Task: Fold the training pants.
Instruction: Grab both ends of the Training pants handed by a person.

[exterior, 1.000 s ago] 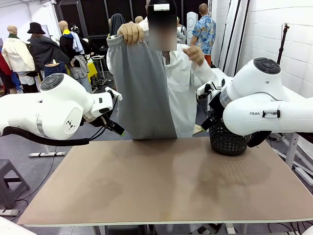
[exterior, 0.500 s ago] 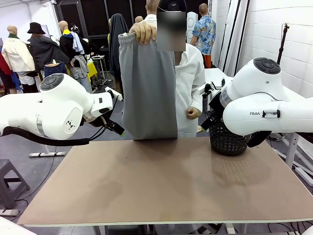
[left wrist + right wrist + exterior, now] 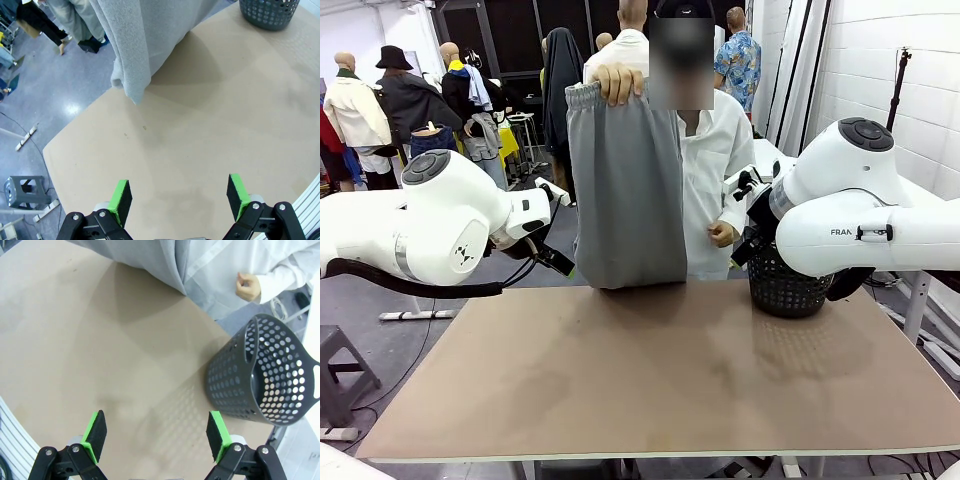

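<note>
A person in a white shirt stands at the far side of the table and holds the light grey training pants [image 3: 625, 190] up by the waistband with one hand [image 3: 618, 82]. The pants hang straight down, and their lower end reaches the table's far edge. The hanging cloth also appears as the training pants [image 3: 145, 45] in the left wrist view and the training pants [image 3: 150, 260] in the right wrist view. My left gripper [image 3: 177, 197] is open above the bare table, with nothing between its green pads. My right gripper [image 3: 157, 435] is open too, above the table beside the basket.
A black perforated basket [image 3: 788, 285] stands at the table's far right, also seen as the basket [image 3: 262, 375]. The person's other hand [image 3: 723, 234] hangs near it. The brown table [image 3: 660, 380] stretches wide in front of the arms.
The person lowered the free hand to the waist. The pants still hang from a single hand, shifted slightly right and lower. Neither arm has moved.
</note>
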`<action>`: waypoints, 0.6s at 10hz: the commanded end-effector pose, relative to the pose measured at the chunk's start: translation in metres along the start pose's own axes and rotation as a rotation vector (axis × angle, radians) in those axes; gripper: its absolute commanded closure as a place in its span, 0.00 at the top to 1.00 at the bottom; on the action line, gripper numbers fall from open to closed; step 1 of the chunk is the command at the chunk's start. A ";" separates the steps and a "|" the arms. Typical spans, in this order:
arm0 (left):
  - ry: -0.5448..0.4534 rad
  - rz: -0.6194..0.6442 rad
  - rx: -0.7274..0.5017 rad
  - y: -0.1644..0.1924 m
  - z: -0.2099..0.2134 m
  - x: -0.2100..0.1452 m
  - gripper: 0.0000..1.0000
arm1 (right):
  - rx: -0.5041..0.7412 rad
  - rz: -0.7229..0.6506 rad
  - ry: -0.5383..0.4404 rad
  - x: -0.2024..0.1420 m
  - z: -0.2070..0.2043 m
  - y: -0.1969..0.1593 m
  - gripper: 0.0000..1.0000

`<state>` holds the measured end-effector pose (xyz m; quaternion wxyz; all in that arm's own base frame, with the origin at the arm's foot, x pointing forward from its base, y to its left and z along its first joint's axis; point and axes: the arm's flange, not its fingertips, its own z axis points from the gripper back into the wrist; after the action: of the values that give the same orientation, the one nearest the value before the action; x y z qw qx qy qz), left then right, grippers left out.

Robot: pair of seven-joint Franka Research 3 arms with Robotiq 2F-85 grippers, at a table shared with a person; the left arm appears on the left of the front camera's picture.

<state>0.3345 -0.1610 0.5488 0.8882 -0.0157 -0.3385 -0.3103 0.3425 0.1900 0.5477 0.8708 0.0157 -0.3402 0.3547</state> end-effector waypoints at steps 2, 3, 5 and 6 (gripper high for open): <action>-0.001 -0.007 0.000 0.000 0.000 0.000 1.00 | 0.005 0.001 -0.002 0.000 0.000 0.001 1.00; -0.001 -0.007 0.000 0.000 0.000 0.000 1.00 | 0.005 0.001 -0.002 0.000 0.000 0.001 1.00; -0.001 -0.007 0.000 0.000 0.000 0.000 1.00 | 0.005 0.001 -0.002 0.000 0.000 0.001 1.00; -0.001 -0.007 0.000 0.000 0.000 0.000 1.00 | 0.005 0.001 -0.002 0.000 0.000 0.001 1.00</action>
<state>0.3345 -0.1610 0.5488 0.8882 -0.0157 -0.3385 -0.3103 0.3424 0.1900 0.5477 0.8708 0.0157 -0.3402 0.3547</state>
